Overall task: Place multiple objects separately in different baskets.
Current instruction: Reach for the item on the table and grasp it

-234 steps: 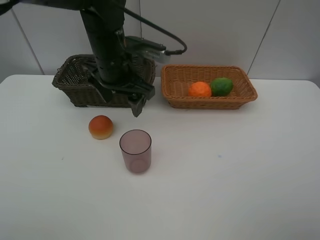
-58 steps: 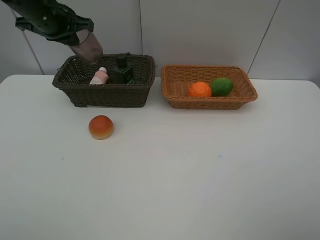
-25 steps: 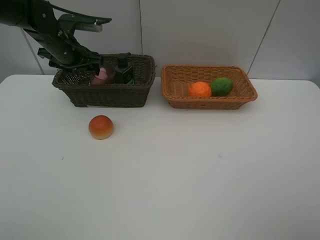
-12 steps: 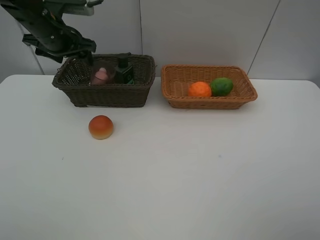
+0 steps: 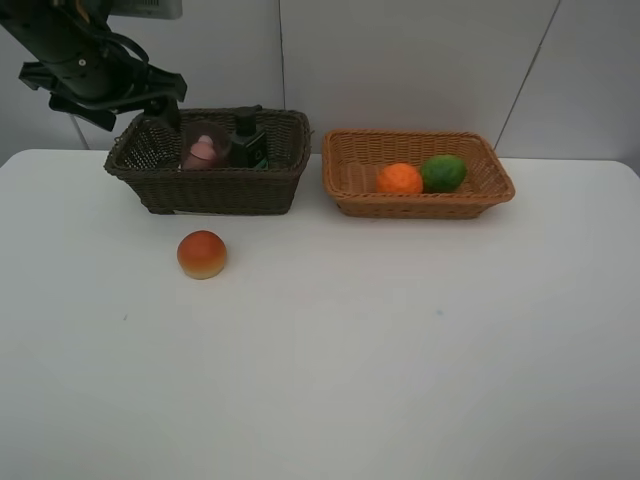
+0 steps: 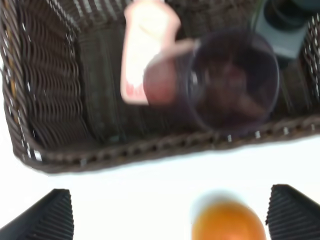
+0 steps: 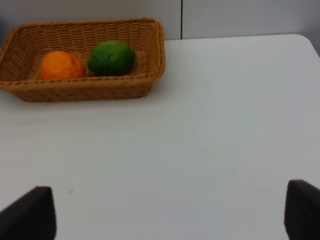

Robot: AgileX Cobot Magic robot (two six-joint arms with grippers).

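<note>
The dark brown basket (image 5: 210, 190) holds the purple cup (image 5: 205, 146), the pink bottle (image 6: 147, 52) leaning behind it and the dark green bottle (image 5: 247, 140). My left gripper (image 5: 140, 110) hovers open and empty above the basket's left end. In its wrist view the left gripper (image 6: 170, 220) looks down on the cup (image 6: 232, 82) and the basket's rim (image 6: 150, 150). A peach-like fruit (image 5: 202, 254) lies on the table in front. The tan basket (image 5: 420, 205) holds the mandarin (image 5: 399, 179) and the lime (image 5: 443, 172). My right gripper (image 7: 165, 215) is open over bare table, out of the high view.
Both baskets stand side by side at the back of the white table (image 5: 400, 340), against a grey panelled wall. The right wrist view shows the tan basket (image 7: 80, 92) with the mandarin (image 7: 61, 65) and lime (image 7: 112, 58) ahead of the gripper.
My left gripper has let go of the cup inside the dark basket and lifted up and back to the left. The cup now lies tipped over in the basket.
</note>
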